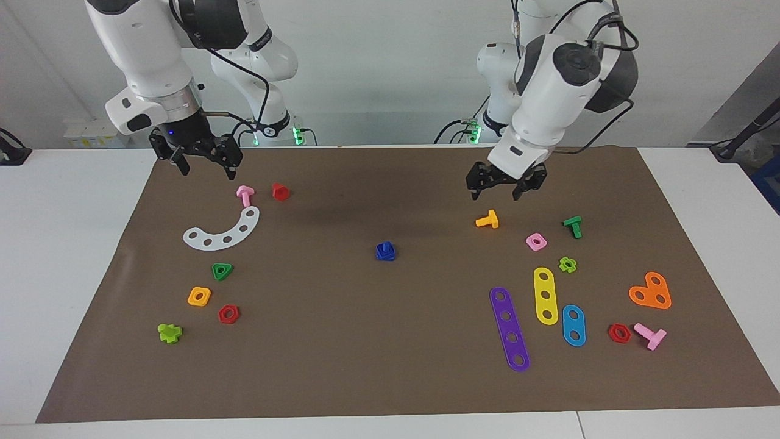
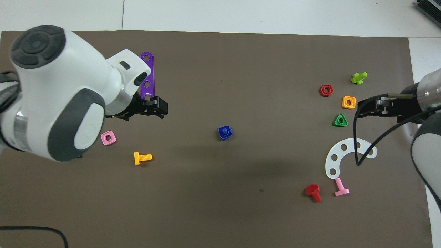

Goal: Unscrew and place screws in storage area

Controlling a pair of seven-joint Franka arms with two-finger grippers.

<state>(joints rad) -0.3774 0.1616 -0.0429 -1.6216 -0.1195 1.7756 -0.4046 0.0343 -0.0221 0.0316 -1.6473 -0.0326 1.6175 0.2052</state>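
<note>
A dark-blue screw (image 1: 386, 246) stands in a dark-blue rounded-square nut (image 1: 390, 255) at the middle of the brown mat (image 1: 378, 341). In the overhead view only the screw's round stem end (image 2: 225, 131) shows inside the nut (image 2: 228, 135), and its head is hidden. My left gripper (image 1: 504, 190) hangs open and empty over the mat just above an orange T-bolt (image 1: 487, 219); it also shows in the overhead view (image 2: 159, 107). My right gripper (image 1: 206, 166) hangs open and empty beside a pink T-bolt (image 1: 245, 195); it also shows in the overhead view (image 2: 365, 109). Both are well apart from the screw.
Toward the right arm's end lie a white curved strip (image 1: 224, 232), a red bolt (image 1: 280, 191), and green, orange and red nuts. Toward the left arm's end lie purple (image 1: 509, 329), yellow and blue strips, an orange heart plate (image 1: 651, 291), and several bolts and nuts.
</note>
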